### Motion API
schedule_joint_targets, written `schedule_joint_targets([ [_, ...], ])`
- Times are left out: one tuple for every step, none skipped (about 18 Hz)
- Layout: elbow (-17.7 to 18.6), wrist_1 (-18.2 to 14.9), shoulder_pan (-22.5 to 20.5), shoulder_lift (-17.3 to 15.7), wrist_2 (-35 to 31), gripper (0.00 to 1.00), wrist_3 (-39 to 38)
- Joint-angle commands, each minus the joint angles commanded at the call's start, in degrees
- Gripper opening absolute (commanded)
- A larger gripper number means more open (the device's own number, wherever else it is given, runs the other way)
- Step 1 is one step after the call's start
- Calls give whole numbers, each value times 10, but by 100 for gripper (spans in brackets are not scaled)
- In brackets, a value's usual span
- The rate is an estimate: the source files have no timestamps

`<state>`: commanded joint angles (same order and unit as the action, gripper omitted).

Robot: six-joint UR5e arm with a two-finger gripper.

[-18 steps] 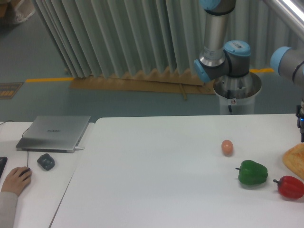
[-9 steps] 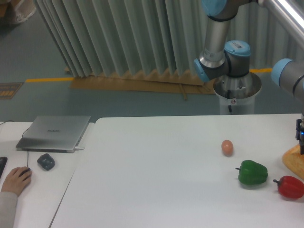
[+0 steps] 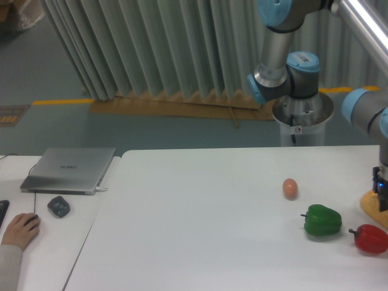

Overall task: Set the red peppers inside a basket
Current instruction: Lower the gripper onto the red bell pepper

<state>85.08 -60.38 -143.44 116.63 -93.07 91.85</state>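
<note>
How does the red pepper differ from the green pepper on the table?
The red pepper is red; the green pepper is green. The red pepper lies at the right edge of the picture, the green pepper nearer the egg. Both lie on the white table, similar in size, with stems pointing left.

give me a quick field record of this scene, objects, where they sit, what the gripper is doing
red pepper: on the white table, near its right edge, not held
green pepper: just left of the red pepper, on the table
egg: up and left of the green pepper, standing apart
basket: only a tan edge shows at the right border
gripper: at the right border above the basket edge, mostly cut off, jaw state unclear
laptop: closed, on the left desk
person's hand: on a mouse, lower left
</note>
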Motion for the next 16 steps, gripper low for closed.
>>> schedule_joint_targets([
  [3,0,5,0,-8,100,-2],
  [4,0,9,1,-11,100,-4],
  [7,0,10,2,-12,100,-4],
  [11,0,12,4,-13,100,-4],
  [14,0,15,5,-18,100,-3],
  [20,0,15,4,-32,100,0],
  [23,-2,15,4,-47,100,5],
  [25,-3,18,3,-59,100,5],
  [26,-4,19,3,-63,100,6],
  [27,-4,19,4,-64,100,6],
  [28,-4,21,6,-65,100,5],
  [28,-4,26,10,-66,100,4],
  [28,-4,26,11,-66,100,5],
  [28,-4,26,11,-66,100,3],
  [28,-4,26,11,-66,100,3],
  [28,-4,26,11,-66,100,4],
])
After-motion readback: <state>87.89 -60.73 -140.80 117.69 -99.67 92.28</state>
